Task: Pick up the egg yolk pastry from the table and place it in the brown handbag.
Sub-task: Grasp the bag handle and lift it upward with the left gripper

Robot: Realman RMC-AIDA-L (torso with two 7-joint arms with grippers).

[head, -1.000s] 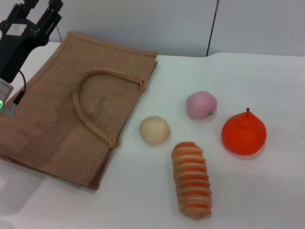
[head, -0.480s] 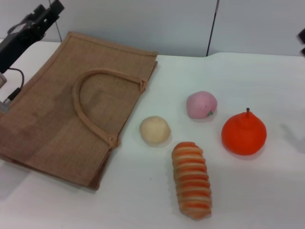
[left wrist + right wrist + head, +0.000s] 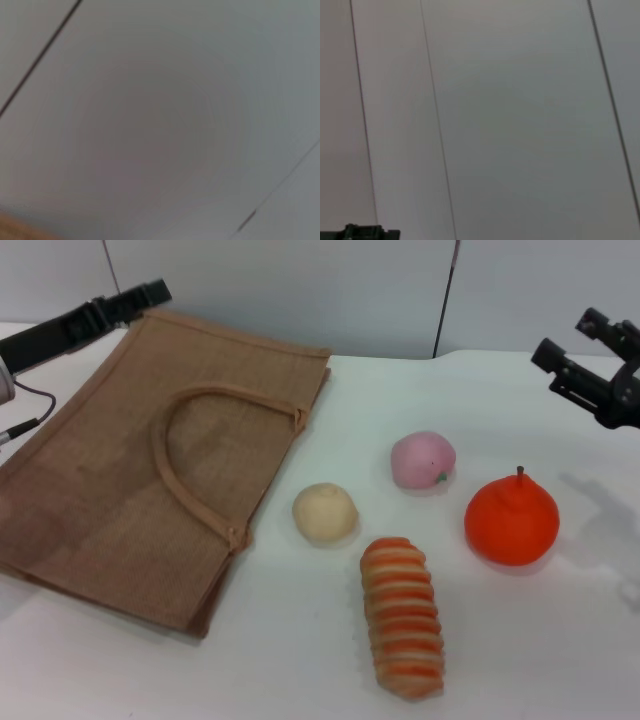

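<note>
The white table (image 3: 520, 660) under a pale panelled wall carries the flat tan-brown burlap handbag (image 3: 110, 500), long axis running from 7 to 1 o'clock with its loop handles opening toward 4 o'clock. At the bag's 3 o'clock, just beside its edge, sits the small round cream-yellow egg yolk pastry (image 3: 325, 512), untouched. Since half a second ago the left gripper (image 3: 150, 292) has swung flat over the bag's far corner, whether parted I cannot tell, while the right gripper (image 3: 570, 352) has entered at 2 o'clock, fingers spread and empty.

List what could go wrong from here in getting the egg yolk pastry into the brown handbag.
1. The egg yolk pastry sits close to the striped bread roll and pink bun; a descending gripper may nudge them.
2. The brown handbag lies flat, its mouth apparently closed, so the pastry may end up on top of it.
3. The round pastry may roll.
</note>
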